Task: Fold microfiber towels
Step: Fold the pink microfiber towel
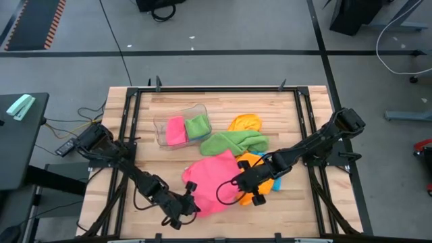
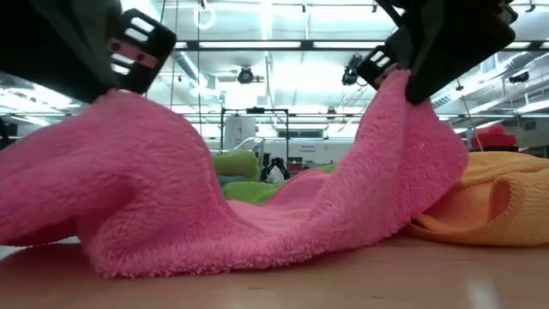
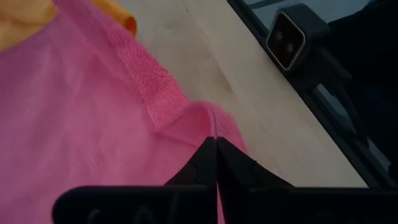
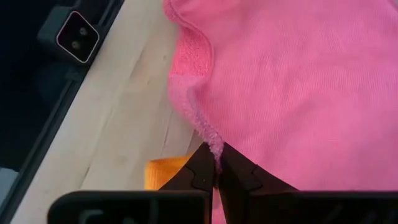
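Both grippers, left (image 1: 192, 206) and right (image 1: 237, 182), are clamped on near corners of the pink towel (image 1: 214, 174), lifting it off the table (image 1: 304, 209); the fold looks begun; next, carry both corners evenly toward the far edge, beside the green towel (image 1: 233, 142).

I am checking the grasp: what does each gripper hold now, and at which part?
Both hold the pink towel. The left gripper is shut on its edge at one corner, and the right gripper is shut on its edge at another.
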### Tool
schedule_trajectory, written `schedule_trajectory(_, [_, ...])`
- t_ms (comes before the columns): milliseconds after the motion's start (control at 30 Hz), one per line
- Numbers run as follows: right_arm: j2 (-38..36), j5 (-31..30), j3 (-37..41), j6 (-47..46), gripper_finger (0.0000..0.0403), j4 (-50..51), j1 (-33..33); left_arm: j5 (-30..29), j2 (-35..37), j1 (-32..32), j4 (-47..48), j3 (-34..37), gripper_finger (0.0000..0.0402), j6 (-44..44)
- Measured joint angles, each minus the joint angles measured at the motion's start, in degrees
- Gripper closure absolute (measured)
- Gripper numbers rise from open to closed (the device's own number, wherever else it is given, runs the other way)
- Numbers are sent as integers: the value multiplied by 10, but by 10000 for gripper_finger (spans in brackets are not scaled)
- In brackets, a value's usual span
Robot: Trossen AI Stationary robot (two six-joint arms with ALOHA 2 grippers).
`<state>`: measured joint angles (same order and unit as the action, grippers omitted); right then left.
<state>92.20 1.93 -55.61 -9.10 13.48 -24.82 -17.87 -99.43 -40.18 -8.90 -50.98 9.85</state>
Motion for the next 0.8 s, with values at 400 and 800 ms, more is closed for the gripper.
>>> schedule_trajectory(400, [0,1,0,42,380,-15,4,-1,1,-6,13,0,396,-29])
schedule_trajectory(800, [-1,-64,-12,34,380,13,31,-64,107,-5,172,0,395,35])
